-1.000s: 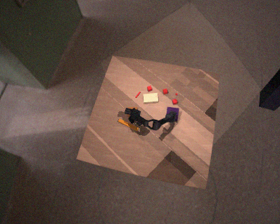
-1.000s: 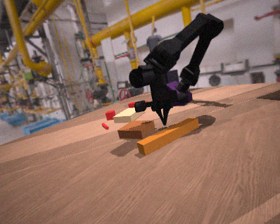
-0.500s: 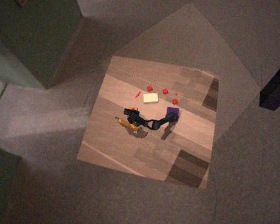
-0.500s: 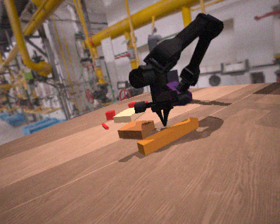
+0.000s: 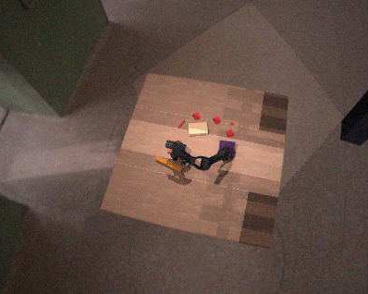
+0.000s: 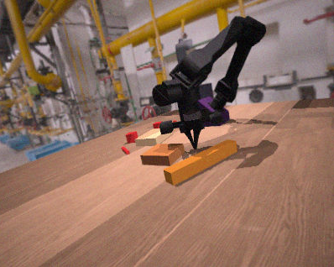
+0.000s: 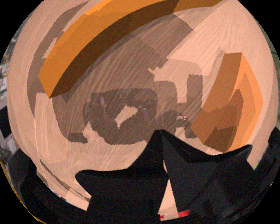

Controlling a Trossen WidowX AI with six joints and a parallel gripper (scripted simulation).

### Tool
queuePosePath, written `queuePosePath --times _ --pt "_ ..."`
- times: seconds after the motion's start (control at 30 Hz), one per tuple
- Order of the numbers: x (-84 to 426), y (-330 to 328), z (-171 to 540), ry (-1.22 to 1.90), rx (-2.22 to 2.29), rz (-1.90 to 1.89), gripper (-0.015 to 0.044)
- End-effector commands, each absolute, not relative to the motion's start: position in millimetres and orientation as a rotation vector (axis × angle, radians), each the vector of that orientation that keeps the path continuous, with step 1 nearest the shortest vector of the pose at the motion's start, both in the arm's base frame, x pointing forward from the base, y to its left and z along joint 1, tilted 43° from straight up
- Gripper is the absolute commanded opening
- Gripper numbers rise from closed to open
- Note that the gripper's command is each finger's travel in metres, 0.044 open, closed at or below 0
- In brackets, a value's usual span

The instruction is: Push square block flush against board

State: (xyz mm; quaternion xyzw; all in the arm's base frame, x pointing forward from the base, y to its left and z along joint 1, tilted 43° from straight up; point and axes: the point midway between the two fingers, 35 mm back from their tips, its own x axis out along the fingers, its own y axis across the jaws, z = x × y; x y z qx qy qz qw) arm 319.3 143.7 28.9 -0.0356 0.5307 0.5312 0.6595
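Observation:
The square block (image 5: 169,151) (image 6: 157,159) (image 7: 218,95) is orange-brown and lies flat, mostly hidden under the arm in the top view. The board (image 5: 169,164) (image 6: 200,163) (image 7: 91,30) is a long, narrow orange bar lying flat. A strip of table shows between them in the wrist view; they are apart, and the block is turned relative to the board. My gripper (image 6: 195,148) (image 7: 160,132) is shut and empty. Its tips point down, right of the block and behind the board in the exterior view. Whether they touch the table or block I cannot tell.
A cream box (image 5: 198,128) (image 6: 150,138) lies beyond the block. Several small red pieces, such as a red cube (image 5: 196,116) (image 6: 132,137) and a red stick (image 5: 181,124) (image 6: 125,150), lie around it. The purple arm base (image 5: 226,144) stands on the wooden table (image 5: 141,194).

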Motion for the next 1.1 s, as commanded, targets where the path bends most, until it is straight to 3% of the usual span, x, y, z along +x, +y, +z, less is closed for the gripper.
queuePosePath --times 0.0,0.3,0.67,1.07 --pt "315 140 28 1.19 -0.087 1.205 0.0" --pt "305 131 21 1.191 -0.086 1.206 0.0" --pt "314 96 63 1.192 -0.088 1.204 0.0" --pt "331 103 65 0.96 -0.354 1.401 0.0"
